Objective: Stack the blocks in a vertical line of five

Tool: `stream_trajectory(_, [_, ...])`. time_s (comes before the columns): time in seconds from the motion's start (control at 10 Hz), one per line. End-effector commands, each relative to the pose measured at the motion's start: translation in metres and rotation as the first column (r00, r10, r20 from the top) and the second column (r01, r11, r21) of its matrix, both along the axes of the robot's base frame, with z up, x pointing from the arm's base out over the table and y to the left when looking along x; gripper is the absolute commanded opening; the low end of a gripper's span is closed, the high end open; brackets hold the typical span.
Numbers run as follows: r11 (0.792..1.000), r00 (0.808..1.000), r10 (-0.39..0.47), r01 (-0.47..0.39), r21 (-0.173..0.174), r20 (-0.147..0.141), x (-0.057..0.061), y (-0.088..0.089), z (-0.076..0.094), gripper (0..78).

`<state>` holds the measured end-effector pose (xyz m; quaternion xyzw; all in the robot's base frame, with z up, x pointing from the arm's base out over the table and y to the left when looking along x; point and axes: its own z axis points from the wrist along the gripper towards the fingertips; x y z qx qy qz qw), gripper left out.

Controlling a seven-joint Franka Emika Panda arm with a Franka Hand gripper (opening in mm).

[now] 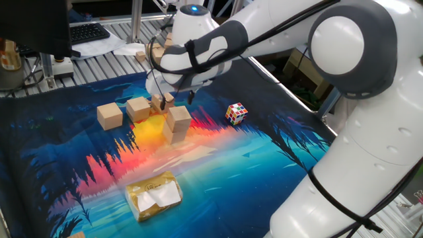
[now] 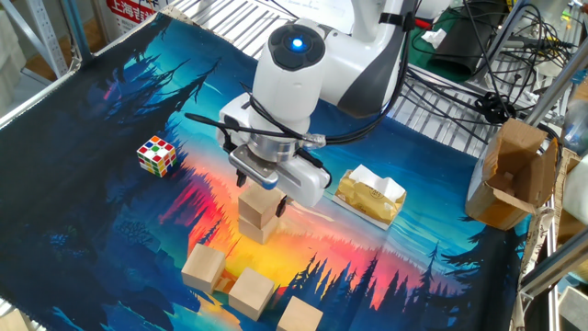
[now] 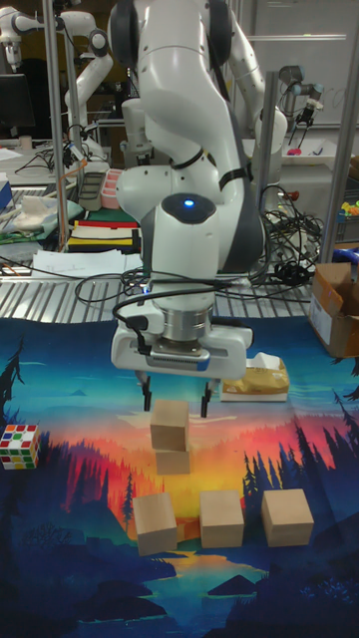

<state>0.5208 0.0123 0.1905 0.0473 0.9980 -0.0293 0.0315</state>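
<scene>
Gripper (image 3: 177,406) wide open just above two stacked blocks (image 3: 171,436) — finger gap clearest in tall fixed view

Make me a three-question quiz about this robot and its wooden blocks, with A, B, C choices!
1. Where is the puzzle cube?
A. On top of the stack
B. Alone on the mat, apart from the blocks
C. Inside the gripper

2. How many blocks are in the stack?
A. Two
B. Four
C. Five

3. What is the gripper doing?
A. Squeezing the packet
B. Shut on a loose block
C. Open, just above the stack

Answers:
1. B: the other fixed view shows it by itself on the mat, away from the wood.
2. A: the tall view shows one block sitting on another, with three loose blocks in a row in front.
3. C: its fingers hang spread either side of the top block's upper edge, gripping nothing.
</scene>
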Motion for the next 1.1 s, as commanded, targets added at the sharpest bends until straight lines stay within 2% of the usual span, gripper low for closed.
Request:
stream_trajectory(0.1, [1.000, 1.000, -0.008, 0.008, -0.001, 0.002, 0.009, 0.001, 0.002, 77.5])
stream_trajectory(0.4, [1.000, 1.000, -0.007, 0.007, -0.001, 0.004, 0.029, -0.001, -0.001, 77.5])
stream_trajectory(0.5, [1.000, 1.000, -0.007, 0.007, -0.001, 0.004, 0.029, -0.001, -0.001, 77.5])
stream_trajectory(0.6, [1.000, 1.000, -0.002, 0.002, -0.001, 0.003, 0.039, -0.003, -0.001, 77.5])
stream_trajectory(0.9, [1.000, 1.000, -0.013, 0.013, 0.006, -0.009, 0.053, -0.002, 0.004, 77.5])
stream_trajectory(1.0, [1.000, 1.000, -0.014, 0.014, 0.007, -0.011, 0.054, -0.002, 0.005, 77.5])
stream_trajectory(1.1, [1.000, 1.000, -0.023, 0.023, 0.011, -0.015, 0.063, 0.002, 0.005, 77.5])
